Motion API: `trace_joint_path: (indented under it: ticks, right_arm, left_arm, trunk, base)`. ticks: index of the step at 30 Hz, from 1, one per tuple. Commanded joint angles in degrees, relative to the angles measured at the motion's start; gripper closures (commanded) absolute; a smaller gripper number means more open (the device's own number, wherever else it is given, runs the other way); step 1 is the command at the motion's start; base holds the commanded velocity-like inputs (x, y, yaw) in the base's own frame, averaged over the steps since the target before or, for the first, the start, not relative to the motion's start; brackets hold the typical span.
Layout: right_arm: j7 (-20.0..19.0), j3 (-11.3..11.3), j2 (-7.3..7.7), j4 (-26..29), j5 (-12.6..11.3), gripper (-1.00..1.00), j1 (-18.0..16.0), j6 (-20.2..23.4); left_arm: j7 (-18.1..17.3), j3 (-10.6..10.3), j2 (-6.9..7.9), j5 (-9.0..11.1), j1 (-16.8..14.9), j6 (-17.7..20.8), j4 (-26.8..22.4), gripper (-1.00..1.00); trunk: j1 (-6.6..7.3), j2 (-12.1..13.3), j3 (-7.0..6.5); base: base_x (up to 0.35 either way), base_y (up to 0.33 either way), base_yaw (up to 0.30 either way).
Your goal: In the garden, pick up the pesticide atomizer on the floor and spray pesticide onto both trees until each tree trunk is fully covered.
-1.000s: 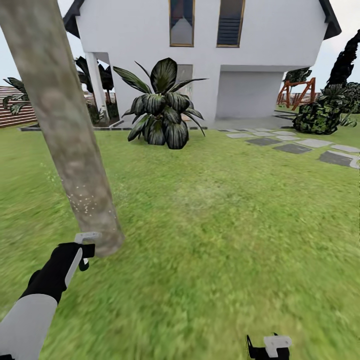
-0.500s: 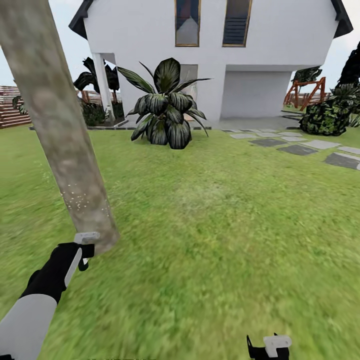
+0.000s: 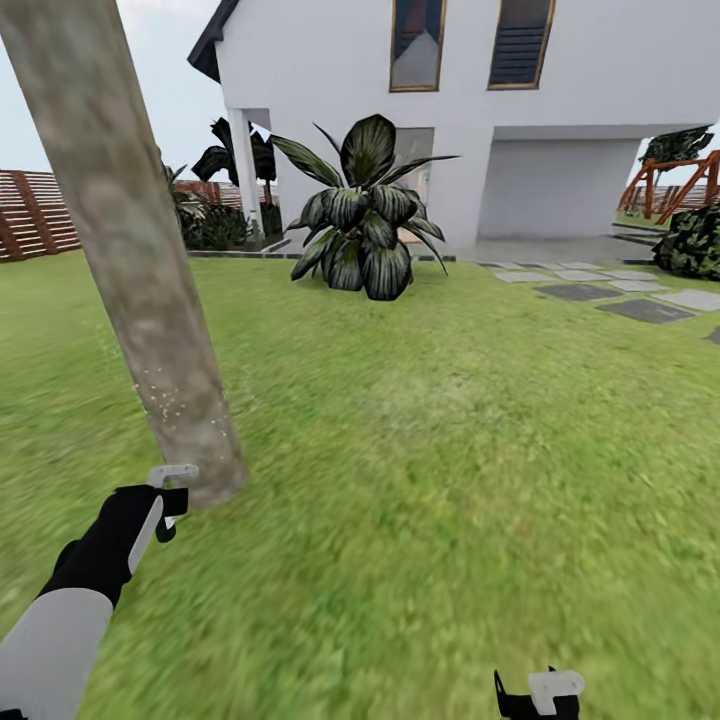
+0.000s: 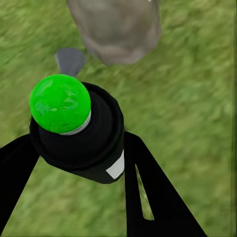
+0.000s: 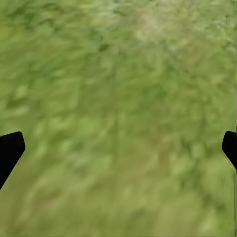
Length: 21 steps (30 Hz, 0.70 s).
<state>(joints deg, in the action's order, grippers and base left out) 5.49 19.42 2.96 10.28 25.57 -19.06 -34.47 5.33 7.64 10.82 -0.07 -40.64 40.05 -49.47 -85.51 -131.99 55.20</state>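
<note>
A thick mottled grey-beige tree trunk [image 3: 130, 250] leans up from the lawn at the left of the head view. A haze of white-yellow pesticide specks [image 3: 175, 400] dots its lower part. My left gripper [image 3: 165, 500] hangs just in front of the trunk's base [image 4: 118, 29]. In the left wrist view the gripper [image 4: 81, 148] is shut on the pesticide atomizer [image 4: 74, 133], a black cylinder with a round green top. My right gripper [image 3: 540, 695] is low at the right, over bare grass. Its fingers stand wide apart in the right wrist view [image 5: 118, 148] with nothing between them.
A white house [image 3: 560, 120] stands at the back behind a broad-leaved dark plant [image 3: 365, 225]. Grey stepping stones [image 3: 600, 290] cross the lawn at the right, near a bush [image 3: 695, 240]. A brown slat fence [image 3: 40, 210] runs at the far left.
The whole head view has turned left: the house and plant have slid right and more fence shows. Both arms hold the same pose.
</note>
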Motion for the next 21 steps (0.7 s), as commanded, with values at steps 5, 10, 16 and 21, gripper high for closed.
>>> trace_joint_path:
  ticks: [5,10,16,21]
  right_arm:
    - [0.39,0.18,0.01,-0.09,0.61,-1.0,-0.06,-0.16]
    - [0.39,0.18,-0.09,-0.09,0.56,-1.0,-0.06,-0.16]
    - [0.39,0.18,-0.14,-0.09,0.54,-1.0,-0.09,-0.16]
    - [0.39,0.18,-0.14,-0.09,0.53,-1.0,-0.06,-0.16]
  left_arm:
    - [0.17,0.01,-0.01,-0.02,0.01,0.29,-0.07,1.0]
    - [0.3,0.01,-0.01,-0.07,0.0,0.29,-0.1,1.0]
    - [0.38,0.01,0.01,-0.1,-0.03,0.29,-0.1,1.0]
    - [0.39,0.01,0.16,-0.1,-0.03,0.29,-0.08,1.0]
  trunk:
    - [-0.01,-0.02,0.05]
    - [-0.01,-0.02,0.05]
    - [-0.01,-0.02,0.05]
    - [-0.01,-0.02,0.05]
  base:
    - [0.239,-0.189,0.003]
    - [0.203,-0.206,0.059]
    - [0.064,-0.258,0.257]
    - [0.009,-0.267,0.277]
